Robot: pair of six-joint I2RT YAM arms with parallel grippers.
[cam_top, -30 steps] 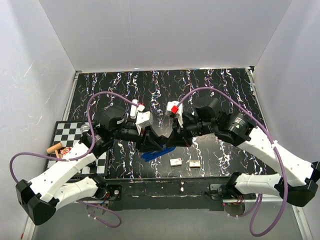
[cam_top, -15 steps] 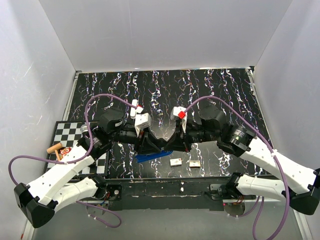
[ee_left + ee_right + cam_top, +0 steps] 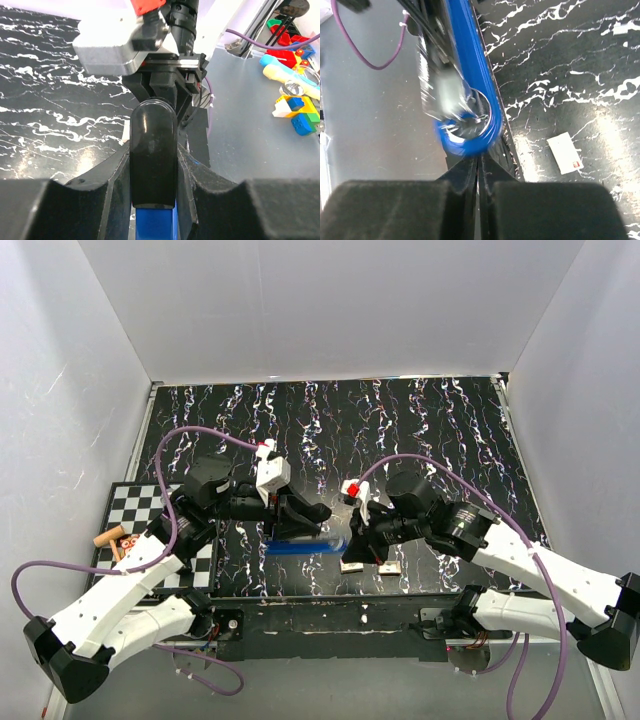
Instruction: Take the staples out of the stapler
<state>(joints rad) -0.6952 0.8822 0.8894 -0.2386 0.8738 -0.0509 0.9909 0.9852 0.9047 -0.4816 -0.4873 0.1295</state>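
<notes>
My left gripper is shut on the stapler, whose blue base hangs well above the table's near part. In the left wrist view the black stapler top sits clamped between my fingers, with the blue base under it. My right gripper is just right of the stapler's end, jaws pressed together. In the right wrist view the blurred blue stapler end lies right in front of the right gripper. No staples show clearly.
Two small white boxes lie near the front edge; one shows in the right wrist view. A checkered board with small objects lies at the left. The right arm's wrist camera faces my left gripper.
My right gripper has pulled back from the stapler toward the near right and lowered. My left gripper has shifted slightly left with the stapler, whose blue base now lies more level.
</notes>
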